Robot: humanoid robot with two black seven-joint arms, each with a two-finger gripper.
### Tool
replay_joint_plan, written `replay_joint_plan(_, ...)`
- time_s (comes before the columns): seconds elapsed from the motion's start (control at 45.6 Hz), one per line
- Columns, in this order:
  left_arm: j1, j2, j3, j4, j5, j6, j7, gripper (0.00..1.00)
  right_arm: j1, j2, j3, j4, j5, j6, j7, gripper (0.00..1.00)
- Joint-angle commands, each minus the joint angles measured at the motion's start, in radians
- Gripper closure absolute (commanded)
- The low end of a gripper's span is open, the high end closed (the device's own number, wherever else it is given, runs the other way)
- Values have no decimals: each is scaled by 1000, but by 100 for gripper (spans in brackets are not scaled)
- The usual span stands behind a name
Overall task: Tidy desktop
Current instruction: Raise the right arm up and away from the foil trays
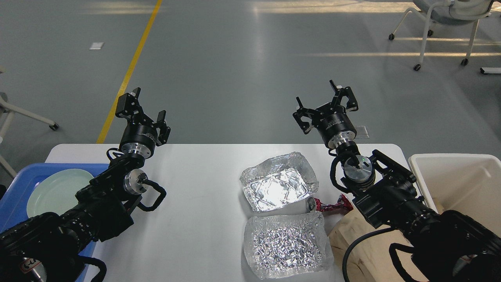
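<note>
Both grippers, left (pixel 143 107) and right (pixel 325 105), hover spread and empty above the desktop (pixel 195 188); below the right one, two foil trays (pixel 278 182), a crushed can (pixel 328 205) and a paper bag (pixel 364 250) await clearing.

In front of you is the desktop (pixel 203 184), white with rounded corners. On it lie 2 foil trays, 1 nearer (pixel 287 244) and 1 farther (pixel 278 181), with a crushed red can (pixel 328 205) between them, touching a brown paper bag (pixel 360 246) at right.
</note>
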Motion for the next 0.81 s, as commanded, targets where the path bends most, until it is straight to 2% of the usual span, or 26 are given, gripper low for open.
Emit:
replay_joint_plan(0.0,0,0,0,0,0,0,0,0,11,-4,2,5,1,-6,2,0)
replay_joint_plan(0.263,0,0,0,0,0,0,0,0,67,-48,-19,-1,-5,-3,-1,0)
replay_joint_plan(0.57,0,0,0,0,0,0,0,0,132,-145,-354,22,-14,2,-1,0)
replay_joint_plan(0.789,0,0,0,0,0,0,0,0,311,-220,-896,37,-57,-3,2,0)
